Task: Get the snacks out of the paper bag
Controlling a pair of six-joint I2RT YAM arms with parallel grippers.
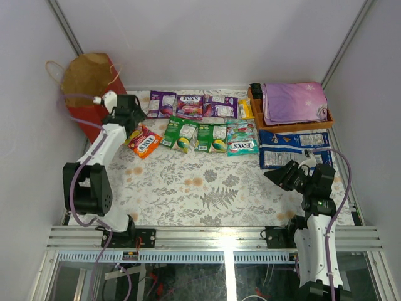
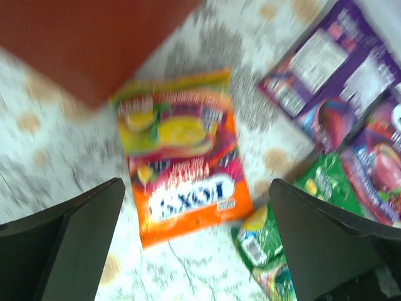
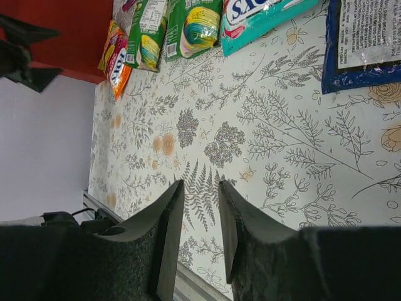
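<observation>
Now the snacks lie outside the paper bag, spread flat on the flowered counter. Purple packets make the far row, with green packets and a teal packet before them and two blue packs at the right. The red bag stands in the far left corner with its mouth open and brown inside; what is in it I cannot see. The left tool hangs wide open above an orange packet just beside the bag. The right tool, with jaws narrow, holds nothing. A wooden tray holds a folded purple cloth.
</observation>
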